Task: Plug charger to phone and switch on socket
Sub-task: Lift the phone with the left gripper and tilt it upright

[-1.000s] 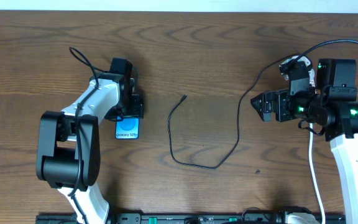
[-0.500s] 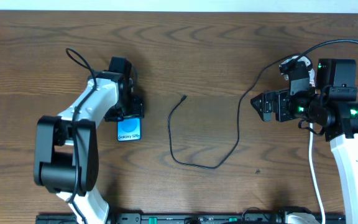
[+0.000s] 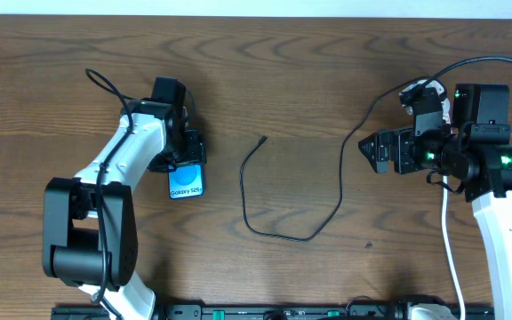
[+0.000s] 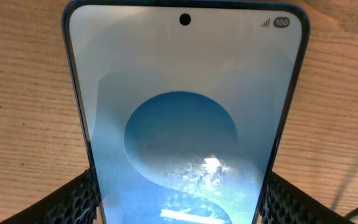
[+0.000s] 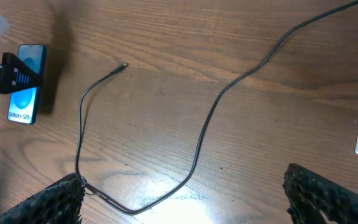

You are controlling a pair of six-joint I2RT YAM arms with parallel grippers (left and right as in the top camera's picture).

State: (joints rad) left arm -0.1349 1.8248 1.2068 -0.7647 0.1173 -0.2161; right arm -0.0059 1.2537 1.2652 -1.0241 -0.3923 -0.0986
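Two left fingers [image 4: 73, 202] clamp slim, likely slippery phone [image 4: 185, 112] by edges; right fingers [image 5: 328, 193] wide, empty. Charger [image 5: 79, 130] looks limp, light: pinch behind connector [image 5: 123, 65].

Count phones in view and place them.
1. The phone is clamped in the left gripper, screen up, left of the charger loop. No second one visible, though the arms could hide something.

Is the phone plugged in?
No. The charger lies loose on the table, its tip apart from the phone.
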